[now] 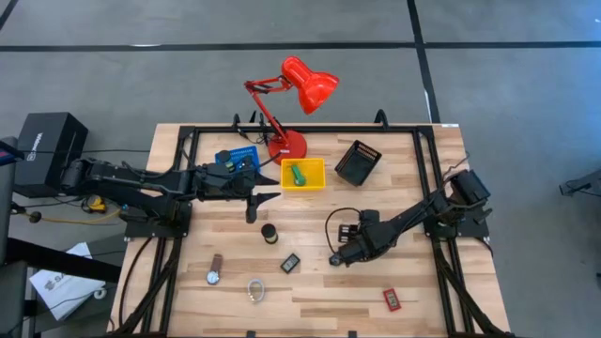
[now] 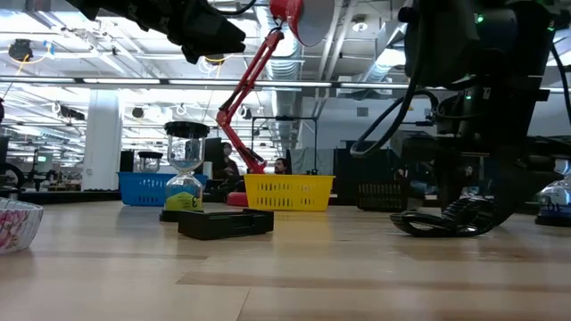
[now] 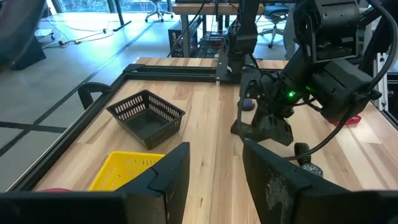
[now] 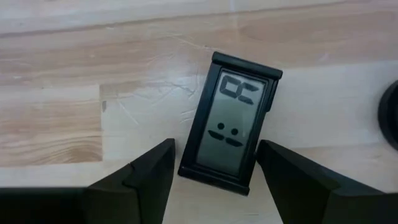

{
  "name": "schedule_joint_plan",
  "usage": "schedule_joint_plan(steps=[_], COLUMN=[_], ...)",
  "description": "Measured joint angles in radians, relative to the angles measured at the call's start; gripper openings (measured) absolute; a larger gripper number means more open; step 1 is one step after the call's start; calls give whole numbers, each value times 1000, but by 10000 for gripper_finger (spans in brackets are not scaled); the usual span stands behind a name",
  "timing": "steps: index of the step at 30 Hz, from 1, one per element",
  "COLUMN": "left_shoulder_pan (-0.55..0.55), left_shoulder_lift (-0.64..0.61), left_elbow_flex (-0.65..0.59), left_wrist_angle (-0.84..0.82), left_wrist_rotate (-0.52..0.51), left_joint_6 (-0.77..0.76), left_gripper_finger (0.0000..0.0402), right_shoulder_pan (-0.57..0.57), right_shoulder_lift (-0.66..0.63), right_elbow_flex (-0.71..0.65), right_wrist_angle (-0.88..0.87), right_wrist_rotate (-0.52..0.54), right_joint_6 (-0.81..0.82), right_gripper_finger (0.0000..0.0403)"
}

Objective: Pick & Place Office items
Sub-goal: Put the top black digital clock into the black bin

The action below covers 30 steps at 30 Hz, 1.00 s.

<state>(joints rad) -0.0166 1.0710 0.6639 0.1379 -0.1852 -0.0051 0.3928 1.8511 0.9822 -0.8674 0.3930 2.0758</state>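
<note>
My right gripper (image 1: 334,258) (image 4: 214,149) is open and low over the table's middle, pointing toward the table's left. A small black gadget (image 4: 233,121) (image 1: 290,264) with a grey display lies flat just ahead of it. In the right wrist view the gadget shows between the two fingers, and in the low view it (image 2: 225,223) lies apart from them. My left gripper (image 1: 266,199) (image 3: 214,155) is open and empty, raised beside the yellow tray. A black cylinder (image 1: 269,233), a wristwatch (image 1: 215,270), a small patterned bowl and a small red rectangle (image 1: 392,299) lie on the wood.
The yellow tray (image 1: 314,165) holds a green stubby piece (image 1: 298,175). A blue tray (image 1: 242,153) and a black tray (image 1: 357,161) stand along the far side, with the red lamp (image 1: 286,145) between them. A black metal frame (image 1: 423,160) borders the table. A cable (image 1: 331,225) loops by the right arm.
</note>
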Motion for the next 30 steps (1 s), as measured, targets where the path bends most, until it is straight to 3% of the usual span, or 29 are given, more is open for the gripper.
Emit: schedule_joint_plan(steps=[13, 18, 25, 30], left_shoulder_pan=[0, 0, 0, 0], left_shoulder_lift=[0, 0, 0, 0], left_elbow_flex=[-33, -33, -33, -33], left_wrist_angle=[21, 30, 38, 41], left_wrist_rotate=[0, 0, 0, 0], left_joint_6=[0, 1, 0, 0], left_gripper_finger=[143, 143, 143, 143], right_shoulder_pan=[2, 0, -13, -54], right_shoulder_lift=[5, 8, -8, -94], right_elbow_flex=[-3, 4, 64, 107], right_wrist_angle=[-15, -38, -235, -356], right_wrist_rotate=[51, 73, 159, 233], right_joint_6=[-8, -33, -107, -256], right_gripper_finger=[162, 158, 163, 156])
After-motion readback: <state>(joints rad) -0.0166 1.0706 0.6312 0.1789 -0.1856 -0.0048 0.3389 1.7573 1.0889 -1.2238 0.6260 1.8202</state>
